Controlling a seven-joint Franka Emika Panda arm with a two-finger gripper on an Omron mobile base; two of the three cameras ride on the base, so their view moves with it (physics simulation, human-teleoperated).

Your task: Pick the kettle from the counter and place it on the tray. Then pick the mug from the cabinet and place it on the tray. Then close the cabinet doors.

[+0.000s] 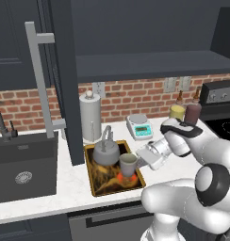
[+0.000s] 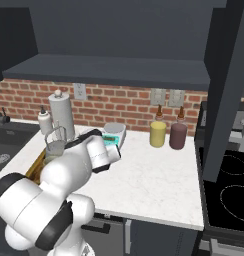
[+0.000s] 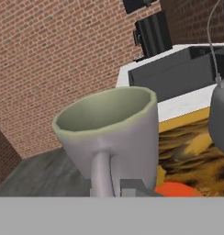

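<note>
Your mug [image 1: 128, 164] sits at the tray's [image 1: 95, 186] near right corner, upright, mouth up, over a bright orange patch on the tray's swirled surface; whether its base touches the tray you cannot tell from here. The gripper [image 1: 139, 162] comes at it from the right, fingers pinched tight on the mug's handle side, and in the hand view the mug [image 3: 111, 137] fills the middle with its handle running straight down toward the fingertips. Just to the left and behind it on the same tray stands the kettle [image 1: 106, 151], its arched handle up, close beside the mug but apart from it. Behind the tray you have the tall grey cylinder with a knob [image 1: 90, 116] against the brick wall, and the white digital scale [image 1: 139, 126] to the right of it, with the yellow jar [image 1: 177, 111] and the maroon jar [image 1: 193, 112] farther right near the stove. An open cabinet door [image 1: 65, 70] with its long bar handle hangs just left of the tray, between it and the black sink [image 1: 22, 169]. In the right base view the arm's own body covers most of the tray, leaving the kettle [image 2: 55, 145] partly visible, while the second open door [image 2: 229, 90] shows at the right over the counter [image 2: 154, 175].
</note>
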